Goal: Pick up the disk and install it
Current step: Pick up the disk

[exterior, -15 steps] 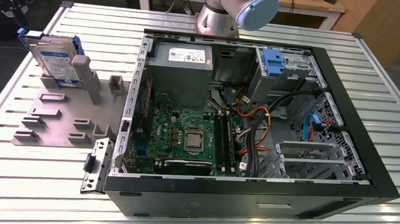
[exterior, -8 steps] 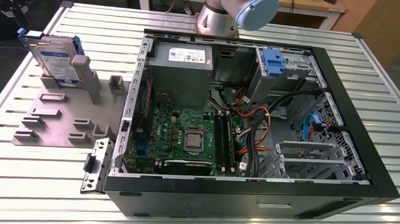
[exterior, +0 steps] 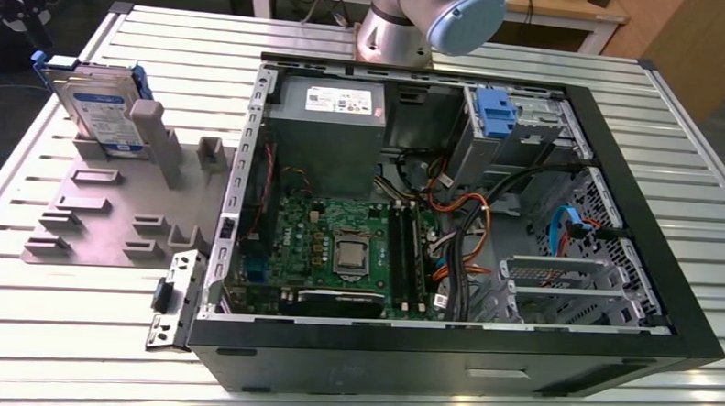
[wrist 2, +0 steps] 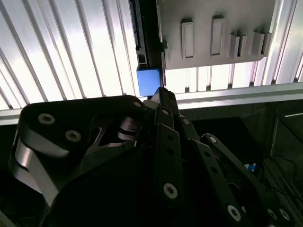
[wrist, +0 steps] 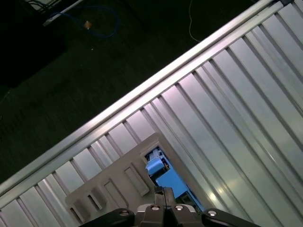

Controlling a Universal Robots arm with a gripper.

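The disk (exterior: 98, 104) stands on edge in the grey slotted holder (exterior: 105, 210) at the exterior view's left, its white-and-blue label facing out and a blue carrier framing it. My gripper (exterior: 14, 12) hovers beyond the disk's far end, near the table's corner. In the second wrist view the dark fingers (wrist 2: 163, 101) meet at a point just short of the disk's blue end tab (wrist 2: 148, 82), apart from it. In the first wrist view the gripper tip (wrist: 163, 191) sits over the blue carrier (wrist: 168, 179). Nothing is held between the fingers.
An open computer case (exterior: 653, 271) lies at the exterior view's right, with a motherboard, cables and another blue-tabbed carrier (exterior: 495, 112) in a bay. The arm's base (exterior: 401, 30) stands behind the case. The ribbed metal table (exterior: 75, 337) ends close to the left of the holder.
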